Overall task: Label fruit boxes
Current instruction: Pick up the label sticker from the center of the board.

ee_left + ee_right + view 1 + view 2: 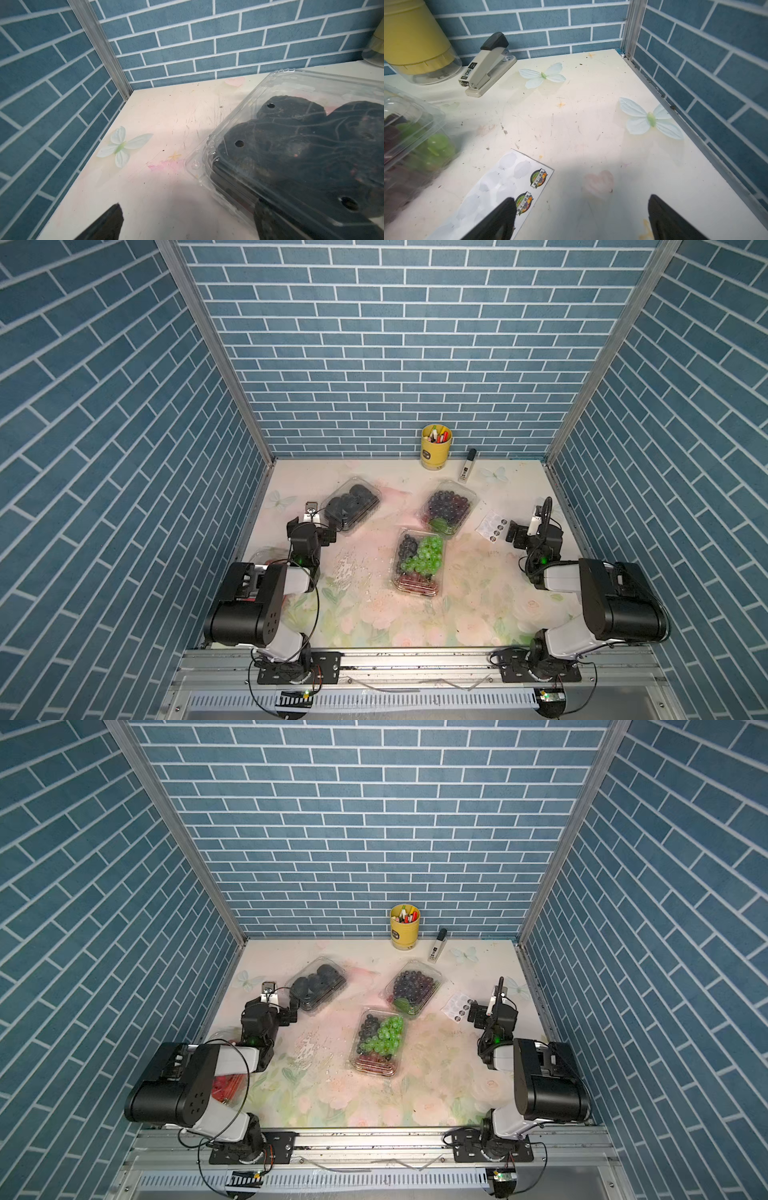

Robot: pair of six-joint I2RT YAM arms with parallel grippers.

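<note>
As both top views show, four clear plastic clamshell boxes (417,562) lie on the flowered tabletop (478,605): one of large dark fruits, one of purple grapes (449,508), one of mixed green and dark grapes (380,1040), and one of red strawberries (226,1085) hidden under the left arm (166,1094). One yellow pen cup (436,448) and one beige stapler (467,466) sit by the back wall (374,364). From the left wrist, the left claw (188,203) gapes empty at a corner of the large dark fruits box. From the right wrist, the right claw (581,197) gapes empty beside one white sticker sheet (508,182) showing two labels (538,178).

Table (415,626) front free — mixed-grape box (417,568) centre, sticker sheet (492,524) right.
</note>
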